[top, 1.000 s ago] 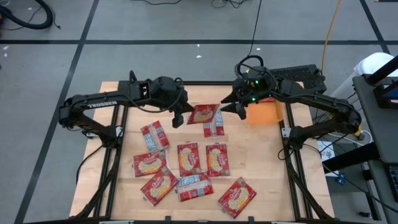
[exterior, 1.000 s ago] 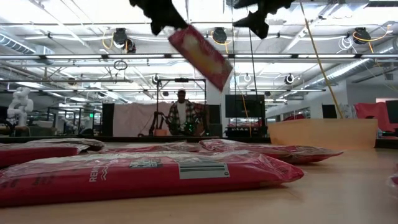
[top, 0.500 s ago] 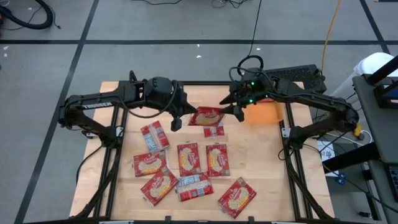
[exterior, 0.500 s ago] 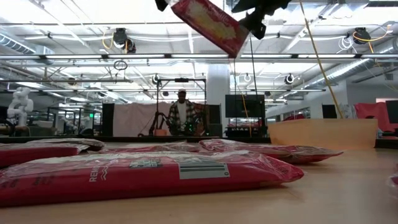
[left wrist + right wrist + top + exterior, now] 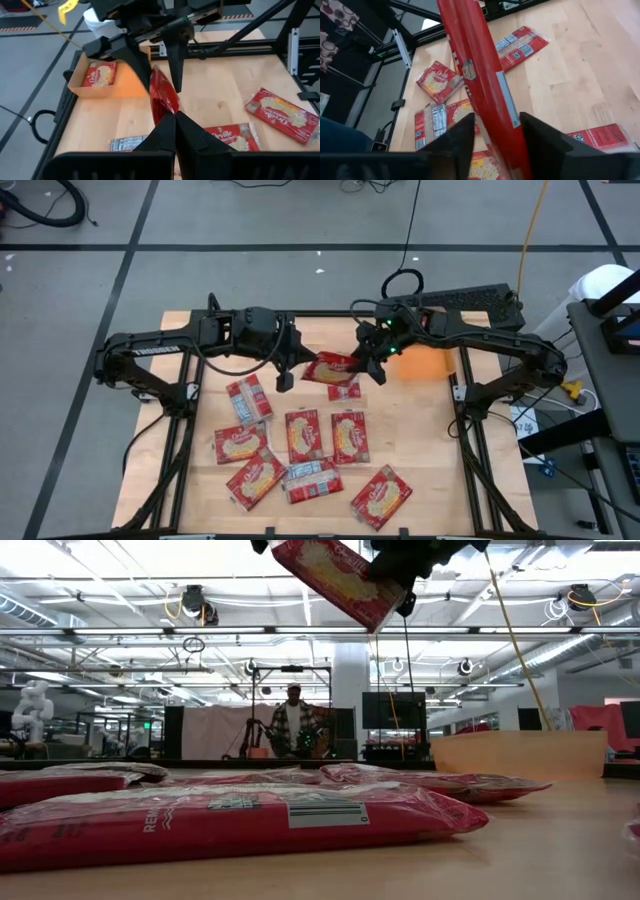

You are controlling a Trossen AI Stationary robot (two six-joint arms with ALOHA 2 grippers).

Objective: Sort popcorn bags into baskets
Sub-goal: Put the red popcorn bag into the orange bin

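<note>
One red popcorn bag (image 5: 330,367) hangs in the air over the table's far middle, between my two grippers. My left gripper (image 5: 300,367) is shut on the bag's left end. At the bag's right end is my right gripper (image 5: 370,363), its fingers close on either side of the bag (image 5: 480,75) and still apart. The orange basket (image 5: 425,362) stands at the far right with one bag (image 5: 100,74) lying in it. Several more popcorn bags (image 5: 300,435) lie flat on the table. My left gripper pinches the bag's left end (image 5: 163,109) between its two fingers, coming from the table's left and slanting a little down. The bag sticks out past the fingertips, tilted and lifted clear of the table. My right gripper has one finger (image 5: 540,135) right at the bag's side, while a gap shows at the other finger (image 5: 457,137). I cannot tell whether it touches the bag.
One bag (image 5: 345,390) lies right below the held one. A black frame (image 5: 190,395) runs along the table's left and right sides. Bare wood lies between the bags and the basket. A person (image 5: 292,725) stands far behind the table.
My left gripper has lifted the bag a little, and the bag lies flatter than before. My right gripper has moved toward the table's left and slightly down onto the bag's right end. Its fingers have narrowed around that end.
</note>
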